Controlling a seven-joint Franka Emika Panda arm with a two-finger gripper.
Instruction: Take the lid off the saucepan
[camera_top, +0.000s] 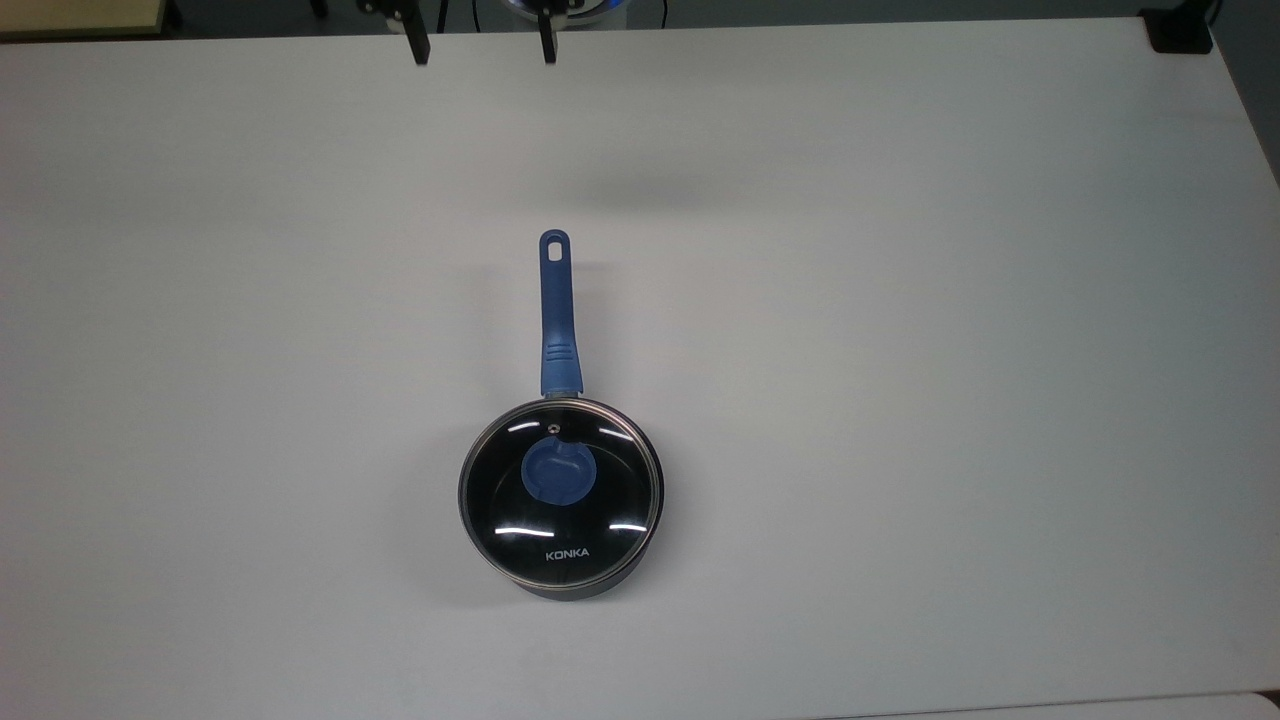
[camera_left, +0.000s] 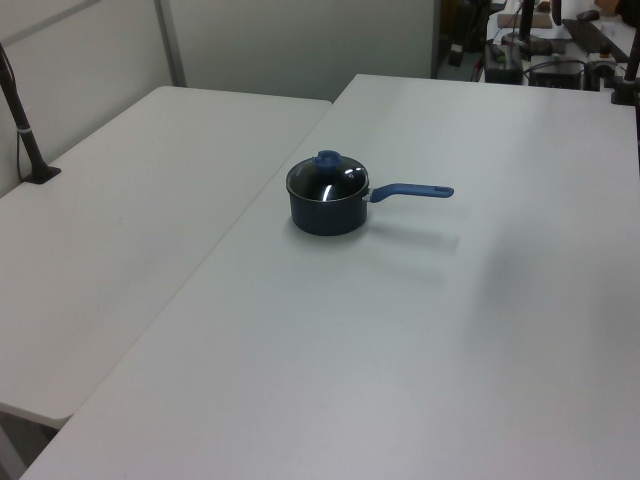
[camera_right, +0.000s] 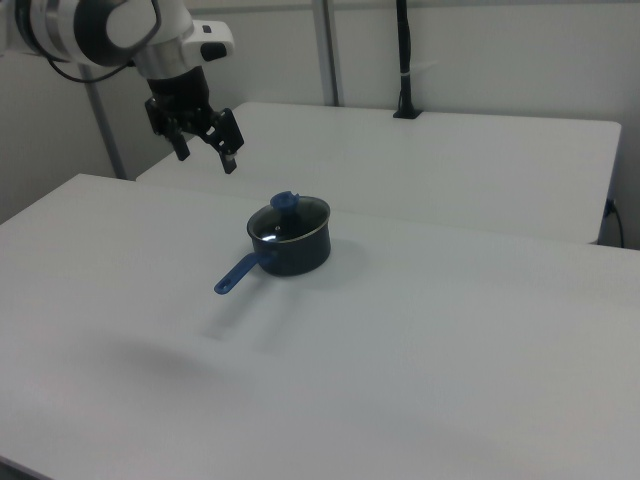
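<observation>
The lid (camera_top: 560, 492) is seen to be glossy clear glass, rimmed in shiny metal, with a smooth blue plastic-looking knob (camera_top: 557, 475). The saucepan (camera_left: 326, 214) is finished in dark navy blue. The table (camera_top: 900, 300) is surfaced in smooth matt white.

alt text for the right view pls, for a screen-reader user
A small dark saucepan with its glass lid on sits on a white table, its blue handle pointing toward the right view's lower left. The robot's gripper, fingers open, hangs in the air above the table to the upper left of the pan, touching nothing.
</observation>
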